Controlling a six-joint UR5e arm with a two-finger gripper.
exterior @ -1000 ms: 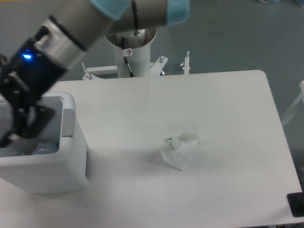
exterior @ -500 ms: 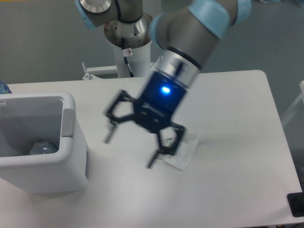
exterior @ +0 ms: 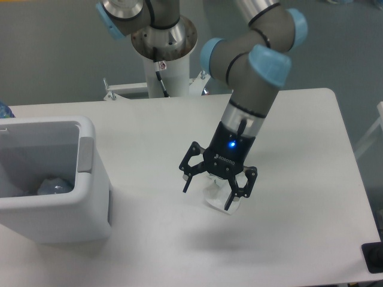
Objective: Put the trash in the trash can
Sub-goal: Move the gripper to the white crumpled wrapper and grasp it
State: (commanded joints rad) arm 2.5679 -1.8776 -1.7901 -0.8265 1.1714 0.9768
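Note:
The white trash can [exterior: 90,173] stands at the table's left edge. The blue-tinted crushed bottle [exterior: 54,186] lies inside it at the bottom. The crumpled white wrapper [exterior: 216,196] lies on the table near the middle, mostly hidden behind my gripper. My gripper [exterior: 207,199] is open, fingers spread and pointing down, right over the wrapper with one finger on each side of it. I cannot tell whether the fingers touch the wrapper.
The arm's white pedestal [exterior: 166,66] stands behind the table's back edge. A dark object [exterior: 374,257] sits at the table's front right corner. The table's right edge [exterior: 353,155] is well clear of the gripper.
My gripper left the trash can, where the bottle now lies, swung right across the table and came down over the wrapper. It has stayed open.

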